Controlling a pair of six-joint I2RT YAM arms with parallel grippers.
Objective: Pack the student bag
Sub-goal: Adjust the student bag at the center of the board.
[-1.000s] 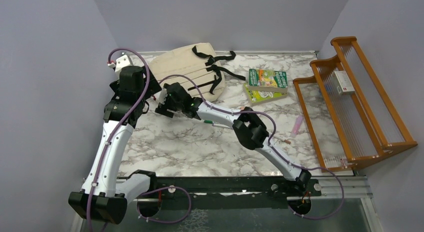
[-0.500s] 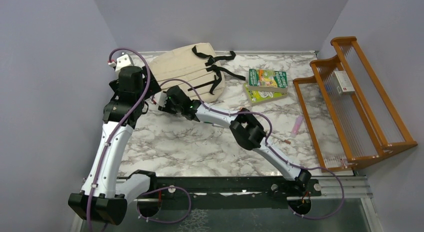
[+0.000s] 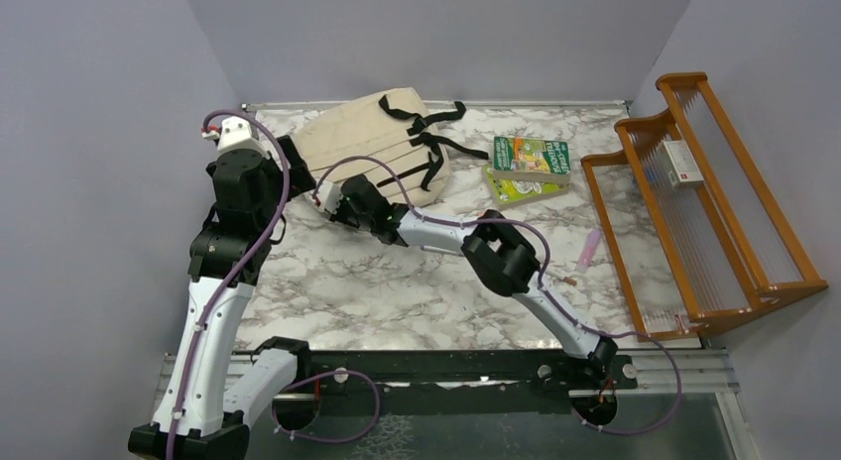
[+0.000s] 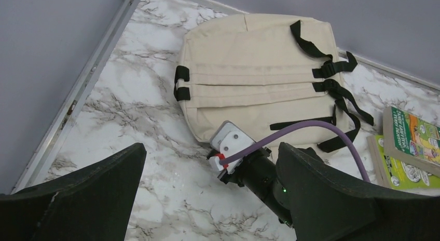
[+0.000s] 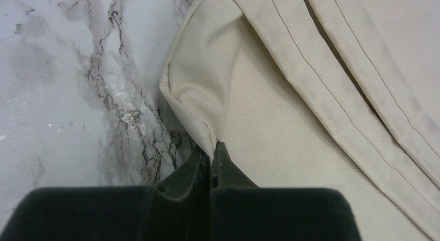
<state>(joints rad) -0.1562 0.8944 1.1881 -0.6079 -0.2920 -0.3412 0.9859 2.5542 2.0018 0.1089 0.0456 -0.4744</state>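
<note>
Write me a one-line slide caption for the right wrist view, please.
Right gripper shut on a pinched fold of the beige student bag, on the marble-patterned table.

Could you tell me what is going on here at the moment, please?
The right gripper is shut on a fold of fabric at the near corner of the student bag, which lies flat at the far left of the marble table. The left gripper hangs open above the bag and holds nothing. Two books lie on the table to the right of the bag, and a pink pen lies further right, none of them packed yet.
</note>
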